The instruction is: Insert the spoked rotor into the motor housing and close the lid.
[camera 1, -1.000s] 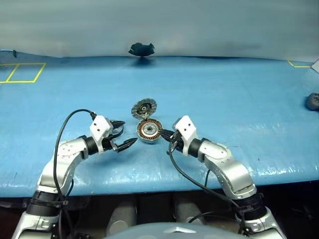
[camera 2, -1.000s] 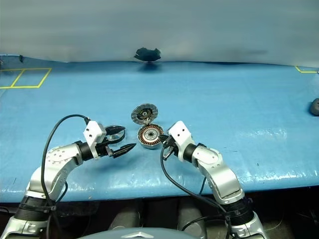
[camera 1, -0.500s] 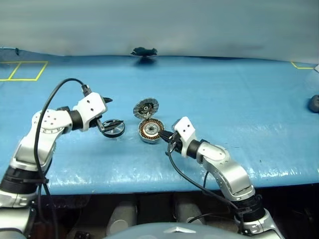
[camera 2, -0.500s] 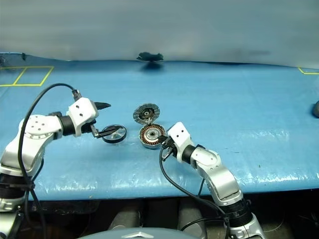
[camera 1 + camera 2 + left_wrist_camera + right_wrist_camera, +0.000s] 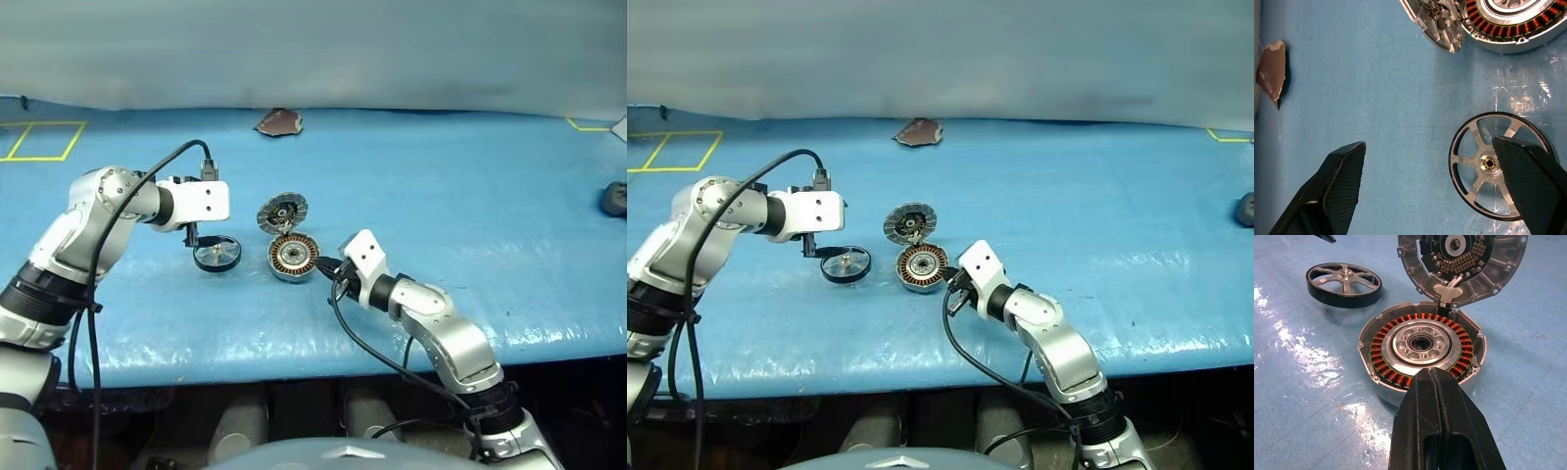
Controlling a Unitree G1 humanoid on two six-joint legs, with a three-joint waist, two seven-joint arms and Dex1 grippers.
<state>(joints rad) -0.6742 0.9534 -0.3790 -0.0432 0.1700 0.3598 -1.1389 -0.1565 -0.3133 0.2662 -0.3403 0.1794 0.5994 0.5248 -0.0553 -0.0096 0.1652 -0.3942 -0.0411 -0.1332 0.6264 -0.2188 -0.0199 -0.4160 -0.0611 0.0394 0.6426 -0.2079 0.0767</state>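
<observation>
The motor housing (image 5: 293, 257) sits on the blue table with its copper winding ring facing up. Its lid (image 5: 283, 212) stands open on the far side, ribbed inner face toward me. To the left lies the spoked rotor (image 5: 217, 255), flat on the table and apart from the housing. My left gripper (image 5: 1427, 143) points down over it, open. One finger overlaps the rotor's rim (image 5: 1488, 163); the other stands well clear of it. My right gripper (image 5: 1427, 374) is shut, with its tips at the housing's near rim (image 5: 1420, 345).
A brown scrap (image 5: 279, 121) lies at the back of the table. A dark object (image 5: 615, 199) sits at the far right edge. Yellow tape lines (image 5: 39, 142) mark the back left. The table's front edge runs just below both arms.
My left arm has lifted and swung outward, and its wrist has rolled, so the gripper now points down. The rotor has come into view beside the housing. The right arm kept still.
</observation>
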